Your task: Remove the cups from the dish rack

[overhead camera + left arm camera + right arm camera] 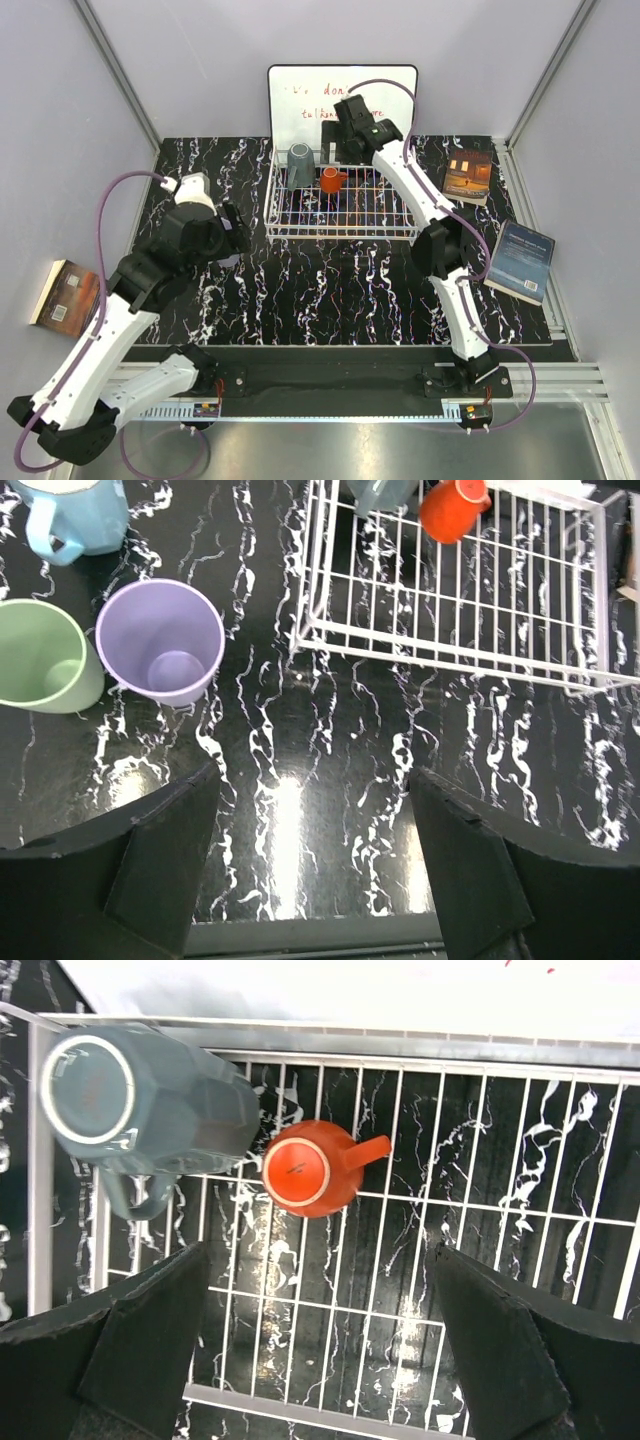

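Three cups, green (40, 655), purple (160, 640) and blue (70, 515), stand unloaded on the table (330, 740) ahead of my left gripper (312, 780), wide and empty. Left to unload: grey mug (140, 1095) and orange cup (305, 1170), in the rack (400, 1050) under my right gripper (318, 1260), wide, empty.

**A:** What's in the dish rack (345, 234)?

**B:** Two cups, both upside down in its far left corner. There's the dark grey cup (300, 166) and, just right of it, the smaller orange cup (331, 181), its handle pointing right.

**A:** And the others?

**B:** They're on the table (330, 810), left of the white wire rack. The lilac cup (160, 640) and pale green cup (40, 655) stand upright, side by side. The light blue mug (75, 515), with its handle, sits just beyond them.
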Controlling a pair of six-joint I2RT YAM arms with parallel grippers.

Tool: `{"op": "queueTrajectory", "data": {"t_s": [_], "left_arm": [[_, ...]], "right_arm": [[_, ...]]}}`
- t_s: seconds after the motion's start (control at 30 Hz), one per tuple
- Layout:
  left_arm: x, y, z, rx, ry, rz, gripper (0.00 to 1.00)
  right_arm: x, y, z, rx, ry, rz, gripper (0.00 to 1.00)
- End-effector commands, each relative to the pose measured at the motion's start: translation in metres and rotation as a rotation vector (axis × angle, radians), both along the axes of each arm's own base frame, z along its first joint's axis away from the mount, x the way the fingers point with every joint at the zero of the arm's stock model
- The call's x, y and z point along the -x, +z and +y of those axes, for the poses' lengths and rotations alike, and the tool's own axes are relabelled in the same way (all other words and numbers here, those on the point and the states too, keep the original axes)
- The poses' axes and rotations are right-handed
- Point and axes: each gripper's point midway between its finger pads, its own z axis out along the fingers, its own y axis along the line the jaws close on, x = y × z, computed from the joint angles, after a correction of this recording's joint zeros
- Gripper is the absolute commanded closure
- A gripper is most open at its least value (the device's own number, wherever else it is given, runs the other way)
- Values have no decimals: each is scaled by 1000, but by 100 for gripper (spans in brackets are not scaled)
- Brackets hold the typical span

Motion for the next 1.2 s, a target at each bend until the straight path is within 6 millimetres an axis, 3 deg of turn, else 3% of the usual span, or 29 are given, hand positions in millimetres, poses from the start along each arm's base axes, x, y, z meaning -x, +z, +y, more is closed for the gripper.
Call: {"op": "queueTrajectory", "data": {"t_s": [0.0,0.2,0.37,0.5,0.73,1.17], "left_arm": [[-31,12,-4,-36,38,-88,19],[-72,19,-18,-79,81,-109,19],[-72,4,-35,-5,51,-64,19],[-76,-10,-35,-23,52,-63,20],[-79,-14,-38,-70,18,-36,20],[-73,-40,-37,-68,32,15,20]], "right_arm": [[1,-1,-3,37,-51,-6,1],[-2,-9,-4,60,-27,-19,0],[-5,-23,-2,60,-28,1,0],[-7,-30,3,84,-8,-28,0],[-14,-48,20,102,32,-40,1],[-21,-74,30,79,39,-11,3]]}}
